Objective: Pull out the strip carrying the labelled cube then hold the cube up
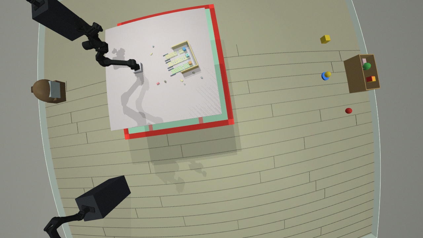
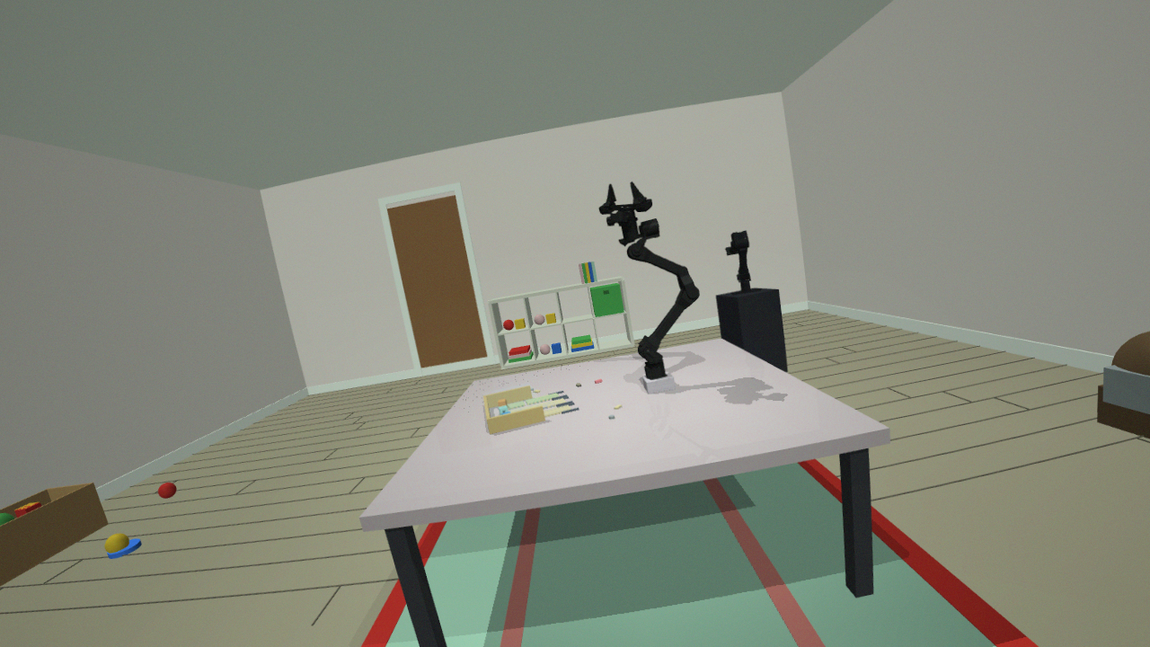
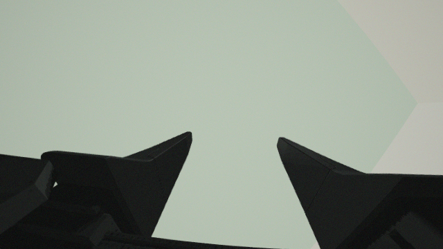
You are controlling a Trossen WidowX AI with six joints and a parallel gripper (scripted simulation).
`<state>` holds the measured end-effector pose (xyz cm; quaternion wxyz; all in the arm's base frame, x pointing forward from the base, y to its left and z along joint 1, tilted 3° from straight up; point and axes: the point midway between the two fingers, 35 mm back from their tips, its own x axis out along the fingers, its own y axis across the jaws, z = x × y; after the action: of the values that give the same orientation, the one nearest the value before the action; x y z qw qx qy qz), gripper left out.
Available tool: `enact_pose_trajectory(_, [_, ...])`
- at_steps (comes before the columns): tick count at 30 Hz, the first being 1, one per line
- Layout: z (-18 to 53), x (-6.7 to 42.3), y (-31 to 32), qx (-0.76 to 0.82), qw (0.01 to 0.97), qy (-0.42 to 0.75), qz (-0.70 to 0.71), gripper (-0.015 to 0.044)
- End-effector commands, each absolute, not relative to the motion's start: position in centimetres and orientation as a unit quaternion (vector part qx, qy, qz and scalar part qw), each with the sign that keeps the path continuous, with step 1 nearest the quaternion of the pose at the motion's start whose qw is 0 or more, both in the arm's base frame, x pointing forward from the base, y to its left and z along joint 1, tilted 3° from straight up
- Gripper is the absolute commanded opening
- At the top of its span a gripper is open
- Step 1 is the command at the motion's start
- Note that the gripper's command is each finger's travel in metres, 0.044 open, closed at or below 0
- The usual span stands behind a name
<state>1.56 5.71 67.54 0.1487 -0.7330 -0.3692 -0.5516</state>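
Observation:
A tan walled tray lies on the white table. Three pale strips run out of its open side: an upper one, a middle one and a green-dotted lower one. At this size I cannot tell which strip is in one piece. Inside stand a blue cube, a teal cube with a pale mark, and an orange cube. My gripper is open and empty. It points up at the ceiling, high above the table's edge and far from the tray.
Small loose bits lie on the table near the tray, among them a red one and a yellow one. Black camera pedestals stand beside the table and on the floor. Toys and a box are on the floor.

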Motion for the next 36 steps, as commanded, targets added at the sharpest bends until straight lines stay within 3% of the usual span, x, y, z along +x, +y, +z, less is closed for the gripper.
enact_pose_trajectory(1, [65.5, 8.8, 3.7, -0.748, 0.331, -0.381, -0.431, 0.04])
enact_pose_trajectory(10, [59.1, 19.3, 1.0, -0.686, 0.599, -0.329, -0.25, 0.04])
enact_pose_trajectory(20, [47.2, 28.4, -1.6, -0.5, 0.846, -0.166, -0.089, 0.04])
enact_pose_trajectory(28, [35.6, 32.0, -3.1, -0.296, 0.955, 0.014, -0.034, 0.04])
enact_pose_trajectory(36, [23.6, 31.4, -4.0, -0.082, 0.973, 0.207, -0.057, 0.04])
